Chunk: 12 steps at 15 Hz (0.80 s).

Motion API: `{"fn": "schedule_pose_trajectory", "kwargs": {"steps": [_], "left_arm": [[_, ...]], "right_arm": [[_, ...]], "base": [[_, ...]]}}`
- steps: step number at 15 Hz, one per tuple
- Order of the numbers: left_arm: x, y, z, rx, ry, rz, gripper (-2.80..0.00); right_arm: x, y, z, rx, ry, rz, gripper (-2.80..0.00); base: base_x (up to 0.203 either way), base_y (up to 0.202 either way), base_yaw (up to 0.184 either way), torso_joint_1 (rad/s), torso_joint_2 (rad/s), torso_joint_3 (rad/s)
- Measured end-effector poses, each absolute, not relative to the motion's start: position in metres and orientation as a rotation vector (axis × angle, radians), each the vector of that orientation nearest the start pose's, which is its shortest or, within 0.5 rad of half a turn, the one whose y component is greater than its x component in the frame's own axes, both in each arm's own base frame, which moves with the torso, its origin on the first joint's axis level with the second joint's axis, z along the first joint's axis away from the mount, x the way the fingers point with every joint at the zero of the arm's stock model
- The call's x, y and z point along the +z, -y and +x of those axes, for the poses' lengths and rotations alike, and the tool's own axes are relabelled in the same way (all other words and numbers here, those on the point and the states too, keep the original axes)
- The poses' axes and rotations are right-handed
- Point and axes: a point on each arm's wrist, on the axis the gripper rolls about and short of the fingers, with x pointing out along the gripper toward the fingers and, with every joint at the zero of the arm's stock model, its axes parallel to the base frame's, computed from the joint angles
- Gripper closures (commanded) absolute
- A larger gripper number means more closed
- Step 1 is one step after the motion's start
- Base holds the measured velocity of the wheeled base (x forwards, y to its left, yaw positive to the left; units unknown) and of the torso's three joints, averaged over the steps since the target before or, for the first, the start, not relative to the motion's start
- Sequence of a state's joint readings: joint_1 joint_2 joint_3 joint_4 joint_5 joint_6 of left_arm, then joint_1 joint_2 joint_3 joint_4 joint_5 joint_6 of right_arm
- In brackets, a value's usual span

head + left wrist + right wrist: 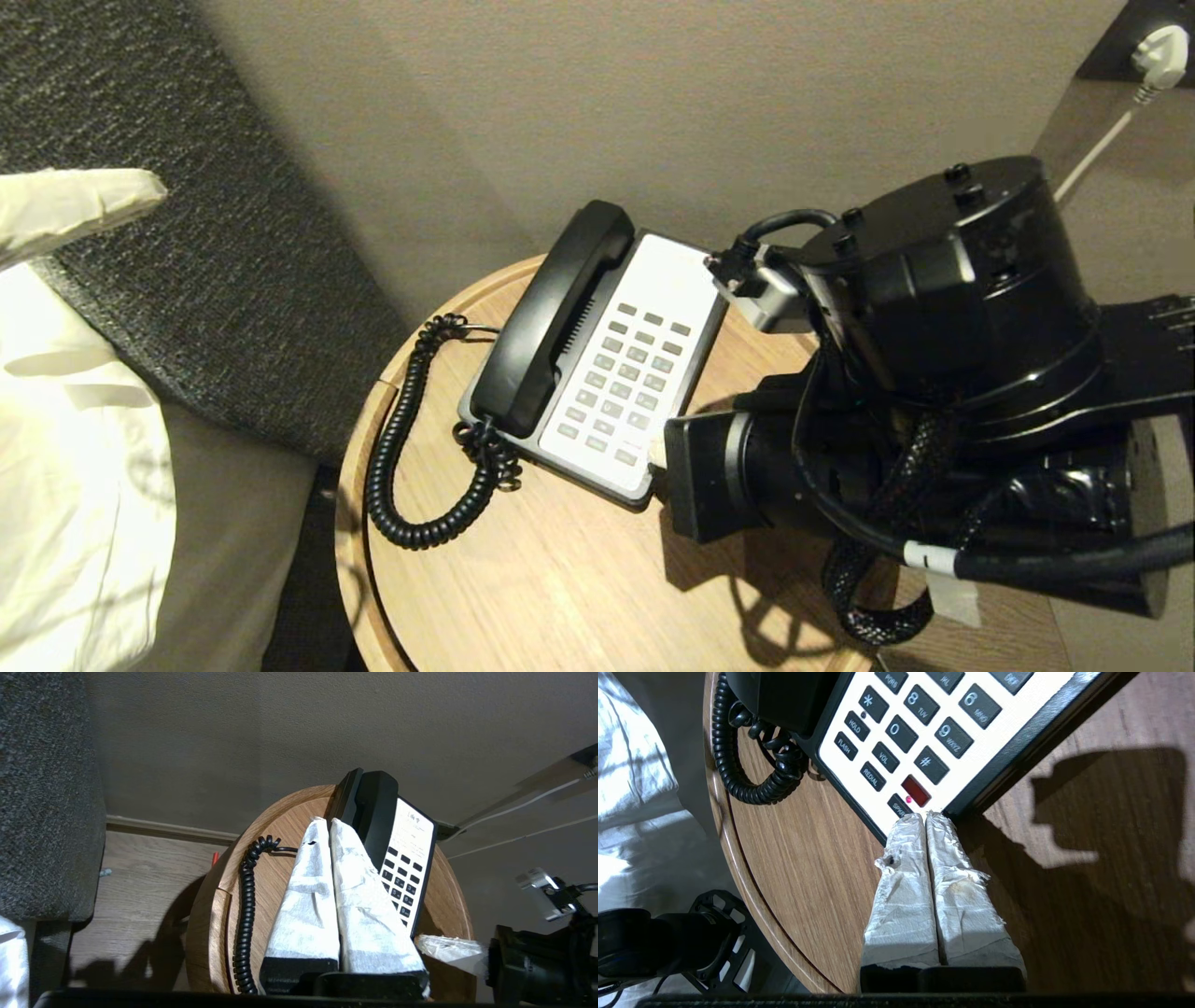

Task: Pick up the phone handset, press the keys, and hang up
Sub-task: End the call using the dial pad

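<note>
The phone handset (551,317) lies in its cradle on the left side of the black phone base, its coiled cord (397,448) looping over the round wooden table (560,579). The keys (630,383) fill the white faceplate beside it. My right gripper (926,815) is shut and empty, its white-wrapped tips at the phone's near corner by the lowest keys (920,723) and a red button (916,790). My left gripper (327,821) is also shut and empty. It hangs off to the left of the table, pointing toward the handset (376,807); its wrapped tip (140,191) shows in the head view.
A bed with white linen (75,467) and a dark upholstered headboard (187,233) stand left of the table. A beige wall rises behind the phone, with a plug (1158,51) at the upper right. My right arm's bulk (934,373) covers the table's right side.
</note>
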<state>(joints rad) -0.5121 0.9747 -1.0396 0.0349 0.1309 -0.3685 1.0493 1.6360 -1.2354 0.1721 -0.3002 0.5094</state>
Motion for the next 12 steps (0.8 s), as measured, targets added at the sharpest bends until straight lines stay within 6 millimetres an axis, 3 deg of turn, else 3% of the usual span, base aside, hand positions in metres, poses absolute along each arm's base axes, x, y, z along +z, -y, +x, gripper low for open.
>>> {"fn": "schedule_pose_trajectory", "kwargs": {"steps": [12], "left_arm": [[0.34,0.047,0.089,-0.386,-0.031,-0.381,0.0]], "right_arm": [[0.236,-0.266,0.155,0.592,-0.646,0.088,0.0]], "base": [[0.0,0.0,0.0,0.0,0.0,0.0]]}}
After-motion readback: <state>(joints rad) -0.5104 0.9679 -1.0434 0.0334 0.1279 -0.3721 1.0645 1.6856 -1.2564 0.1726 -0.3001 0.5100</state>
